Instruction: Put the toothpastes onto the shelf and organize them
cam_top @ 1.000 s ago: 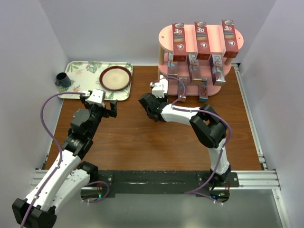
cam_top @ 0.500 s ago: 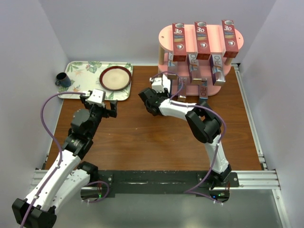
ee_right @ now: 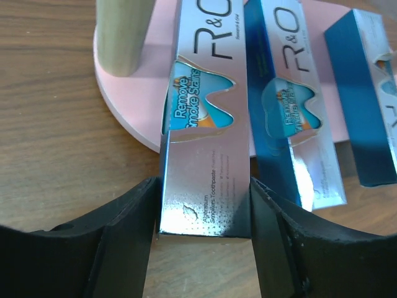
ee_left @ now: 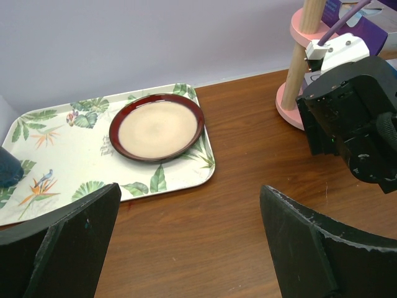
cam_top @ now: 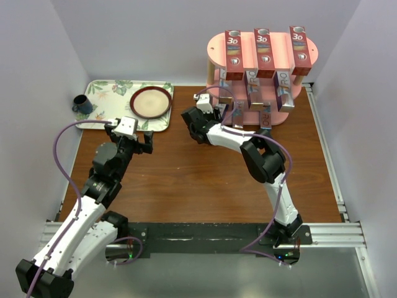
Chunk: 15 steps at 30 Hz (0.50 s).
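Observation:
The pink three-tier shelf stands at the back right. Three red toothpastes lie across its top board, and silver ones sit on the middle tier. My right gripper is at the bottom board, its fingers lying against both sides of a silver toothpaste carton. That carton's far part rests on the board, beside a second silver carton and a teal-blue one. My left gripper hangs open over bare table near the tray, holding nothing.
A floral tray at the back left carries a dark-rimmed plate and a dark cup. A wooden post of the shelf rises just left of the held carton. Grey walls close in the table on three sides.
My right gripper has pushed forward toward the shelf, carrying the silver carton onto the bottom board. The left arm has stayed still.

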Tool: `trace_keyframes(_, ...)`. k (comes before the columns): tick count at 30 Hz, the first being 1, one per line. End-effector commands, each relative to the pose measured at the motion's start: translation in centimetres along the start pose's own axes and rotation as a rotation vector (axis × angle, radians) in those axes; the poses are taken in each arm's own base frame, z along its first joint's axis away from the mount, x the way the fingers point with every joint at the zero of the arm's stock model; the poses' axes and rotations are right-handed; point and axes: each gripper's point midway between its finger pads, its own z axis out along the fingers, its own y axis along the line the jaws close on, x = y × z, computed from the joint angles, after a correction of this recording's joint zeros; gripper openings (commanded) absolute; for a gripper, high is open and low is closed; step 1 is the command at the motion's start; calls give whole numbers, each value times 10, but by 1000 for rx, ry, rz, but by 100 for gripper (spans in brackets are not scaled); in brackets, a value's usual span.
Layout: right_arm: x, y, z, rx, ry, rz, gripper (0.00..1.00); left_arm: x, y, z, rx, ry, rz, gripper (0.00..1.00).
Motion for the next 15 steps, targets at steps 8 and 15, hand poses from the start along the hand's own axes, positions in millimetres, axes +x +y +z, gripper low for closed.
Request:
trace_keyframes(8,-24,3,8,-12,-37,62,60,-5,0,0,4,-23,16,100)
trace_keyframes(15,-18,9,10,-64,-40,45,55,-6,-1,0,8,-25,18,100)
